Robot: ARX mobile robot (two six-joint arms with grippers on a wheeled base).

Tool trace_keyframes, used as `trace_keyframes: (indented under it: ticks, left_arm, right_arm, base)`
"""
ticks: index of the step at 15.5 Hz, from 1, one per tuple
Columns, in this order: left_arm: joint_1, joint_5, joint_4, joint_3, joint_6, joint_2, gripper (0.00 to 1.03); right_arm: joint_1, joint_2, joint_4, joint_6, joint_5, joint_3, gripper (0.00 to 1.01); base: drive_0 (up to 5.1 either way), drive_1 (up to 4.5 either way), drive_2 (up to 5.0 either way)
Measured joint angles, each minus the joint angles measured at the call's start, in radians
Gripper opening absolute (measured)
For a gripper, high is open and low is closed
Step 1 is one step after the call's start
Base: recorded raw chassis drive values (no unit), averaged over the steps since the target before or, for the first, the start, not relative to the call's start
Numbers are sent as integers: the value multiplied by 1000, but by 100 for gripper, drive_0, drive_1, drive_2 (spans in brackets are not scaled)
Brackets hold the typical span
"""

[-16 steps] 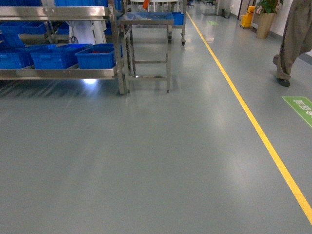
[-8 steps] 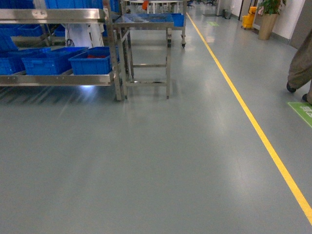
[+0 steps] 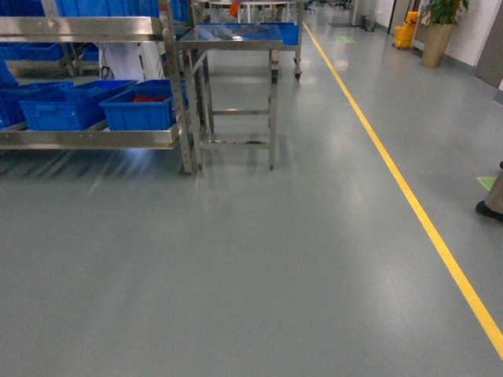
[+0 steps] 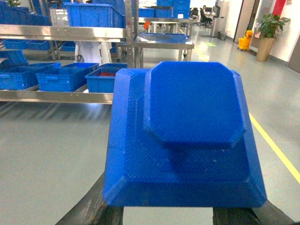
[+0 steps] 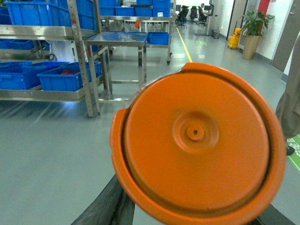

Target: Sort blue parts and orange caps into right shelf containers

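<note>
My left gripper [image 4: 168, 216] is shut on a blue part [image 4: 185, 140], a stepped square block with cut corners that fills the left wrist view; dark fingers [image 4: 105, 213] show under its lower edge. My right gripper [image 5: 192, 221] is shut on a round orange cap [image 5: 197, 145] with a raised rim and a small centre boss. Blue crates [image 3: 137, 110] sit on the low steel shelf [image 3: 86, 137] at the far left of the head view, one holding something red [image 3: 149, 98]. The same crates [image 4: 65, 77] appear ahead in both wrist views [image 5: 68, 77]. Neither gripper shows in the head view.
A steel table [image 3: 232, 35] with a blue tray stands right of the shelf post. A yellow floor line [image 3: 409, 196] runs along the right. A person's shoe [image 3: 491, 208] is at the right edge. A potted plant [image 3: 438, 31] and yellow bucket [image 3: 407, 31] stand far back.
The shelf, crates and steel table have slid left and lower in the head view and look nearer. The person at the right has moved until only a shoe shows.
</note>
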Motion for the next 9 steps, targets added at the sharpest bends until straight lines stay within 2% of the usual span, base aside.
trace_keyframes:
  ticks: [9]
  left_arm:
    - [0,0,-2,0,0,0,42]
  right_arm:
    - [0,0,-5,0,0,0,40]
  base:
    - [6,425,-412]
